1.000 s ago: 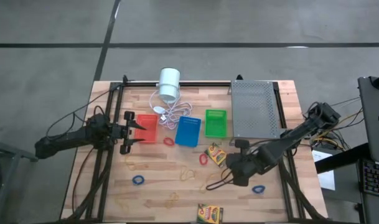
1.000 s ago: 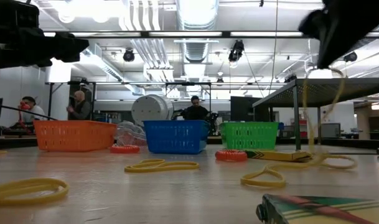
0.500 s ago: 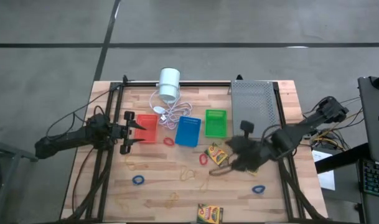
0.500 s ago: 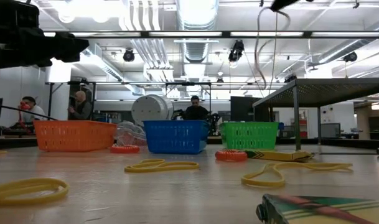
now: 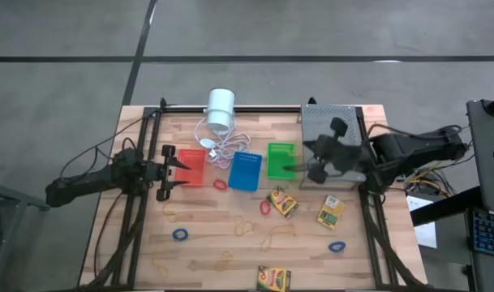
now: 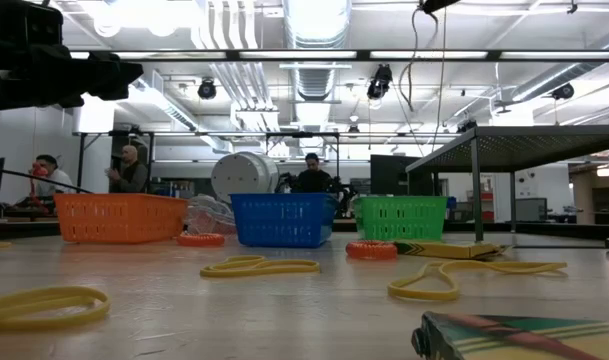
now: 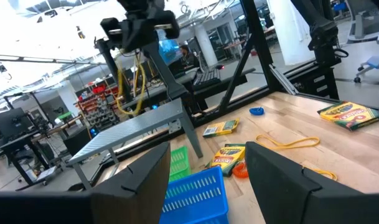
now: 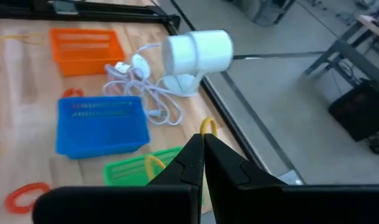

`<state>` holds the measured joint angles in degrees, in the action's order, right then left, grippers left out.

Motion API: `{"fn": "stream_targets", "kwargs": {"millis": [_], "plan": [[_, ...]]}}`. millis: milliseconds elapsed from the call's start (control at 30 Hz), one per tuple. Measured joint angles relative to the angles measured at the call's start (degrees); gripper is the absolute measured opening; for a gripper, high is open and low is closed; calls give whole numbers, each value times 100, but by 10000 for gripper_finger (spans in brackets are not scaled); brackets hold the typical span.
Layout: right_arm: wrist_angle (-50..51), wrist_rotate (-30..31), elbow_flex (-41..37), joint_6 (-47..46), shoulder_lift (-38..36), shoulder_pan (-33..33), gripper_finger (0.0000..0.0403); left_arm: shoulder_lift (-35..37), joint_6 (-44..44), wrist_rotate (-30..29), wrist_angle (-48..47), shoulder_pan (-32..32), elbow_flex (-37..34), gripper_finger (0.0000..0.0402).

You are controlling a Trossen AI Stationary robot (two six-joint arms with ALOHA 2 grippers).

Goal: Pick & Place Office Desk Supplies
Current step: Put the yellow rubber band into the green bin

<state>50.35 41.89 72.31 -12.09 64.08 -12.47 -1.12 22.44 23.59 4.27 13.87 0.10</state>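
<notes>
Right claw [image 5: 305, 168] risen over green basket [image 5: 281, 161], pinching tan rubber band [image 8: 205, 127], wrist and low views

the surface [image 5: 230, 243] was pale wood with plank stripes. three slotted baskets stood on it: a red-orange basket [image 5: 191, 166], a blue basket [image 5: 246, 171] and a green basket [image 5: 281, 161]. the perforated tray [image 5: 331, 134] was grey, the cylinder [image 5: 221, 108] and its coiled cord [image 5: 216, 148] white. a crayon box [image 5: 331, 212] was yellow-green. rubber bands came red [image 5: 221, 184], blue [image 5: 179, 235] and tan [image 5: 247, 227]. the band [image 8: 208, 126] in the right arm's dark jaws was yellow.
</notes>
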Motion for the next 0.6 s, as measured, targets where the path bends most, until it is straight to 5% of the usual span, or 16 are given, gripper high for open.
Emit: {"fn": "stream_targets", "kwargs": {"millis": [300,600], "plan": [[-426,-1930,-173,543,-1,989,8,0,1,0,0,0,2,210],[-588,-2124,-377,954,503,1344,8,-11,0,0,-1,-2,0,210]]}}
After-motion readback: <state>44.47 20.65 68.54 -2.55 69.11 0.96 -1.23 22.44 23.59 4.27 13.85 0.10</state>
